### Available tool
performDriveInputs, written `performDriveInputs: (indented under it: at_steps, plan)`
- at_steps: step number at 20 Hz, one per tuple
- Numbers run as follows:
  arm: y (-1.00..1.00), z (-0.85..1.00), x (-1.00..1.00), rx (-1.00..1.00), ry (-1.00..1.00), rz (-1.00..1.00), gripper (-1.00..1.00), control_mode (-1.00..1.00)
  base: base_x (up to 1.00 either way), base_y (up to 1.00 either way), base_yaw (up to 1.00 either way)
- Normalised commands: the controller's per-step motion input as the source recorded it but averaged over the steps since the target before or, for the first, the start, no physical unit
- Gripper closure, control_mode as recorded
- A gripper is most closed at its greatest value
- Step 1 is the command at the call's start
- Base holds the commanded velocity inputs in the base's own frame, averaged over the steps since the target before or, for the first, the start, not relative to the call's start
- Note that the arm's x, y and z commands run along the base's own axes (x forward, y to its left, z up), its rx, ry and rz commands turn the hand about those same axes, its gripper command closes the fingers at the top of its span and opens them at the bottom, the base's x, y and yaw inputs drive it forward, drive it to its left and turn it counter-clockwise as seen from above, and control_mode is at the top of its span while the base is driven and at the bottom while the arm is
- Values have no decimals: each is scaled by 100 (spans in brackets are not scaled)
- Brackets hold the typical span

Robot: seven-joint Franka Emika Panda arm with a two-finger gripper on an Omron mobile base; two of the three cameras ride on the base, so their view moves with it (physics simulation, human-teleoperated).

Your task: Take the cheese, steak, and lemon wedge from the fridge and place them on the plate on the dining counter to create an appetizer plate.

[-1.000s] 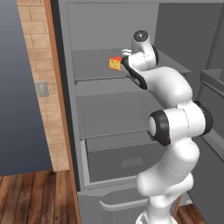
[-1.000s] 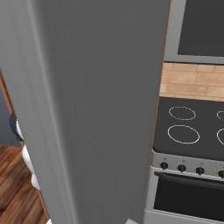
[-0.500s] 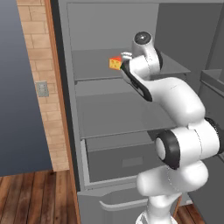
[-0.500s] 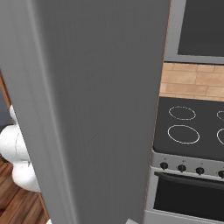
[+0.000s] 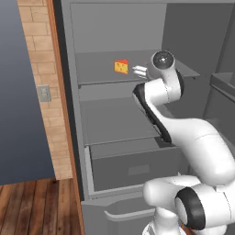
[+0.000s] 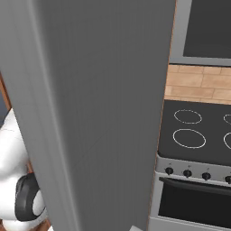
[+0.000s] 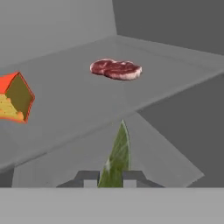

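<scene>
Simulated kitchen. The tall grey fridge (image 5: 137, 114) stands open across the centre of the left base view, with a brick wall strip and a wall switch (image 5: 44, 93) at the left and wooden floor at lower left. In the right base view the fridge's grey side panel (image 6: 99, 113) occupies the left and centre; a black stove top with ring burners (image 6: 198, 135) sits at the right.

The flat red-pink steak with a pale fat rim (image 7: 116, 69) lies on the upper shelf, upper centre of the hand view. Judged soft and floppy, probably slick; best taken across its narrow middle.

The orange-yellow cheese wedge with a red edge (image 5: 121, 66) rests on the same shelf, upper centre of the left base view, just beside the arm's wrist. Judged firm and light; grip its flat sides.

The thin yellowish-green lemon wedge (image 7: 117, 158) stands between the two dark tips of the pincer (image 7: 109, 178) at bottom centre of the hand view. The pincer appears clenched on it. Judged very light, slippery and easily squashed; a gentle hold is advised.

The hand view discloses the steak and the held wedge. The left base view gives the arm's reach and shelf level. The right base view adds the stove alone.
</scene>
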Motion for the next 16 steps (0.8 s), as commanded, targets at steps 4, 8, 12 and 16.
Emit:
performDriveInputs:
  at_steps: [4,8,12,16]
  plan:
    - [0,0,-83,0,-7,11,100,-100,0,0,0]
    - [0,0,-63,0,0,14,100,-100,0,0,0]
    - [0,0,0,0,0,0,100,100,-92,0,18]
    - [0,0,0,0,0,0,100,100,-100,18,20]
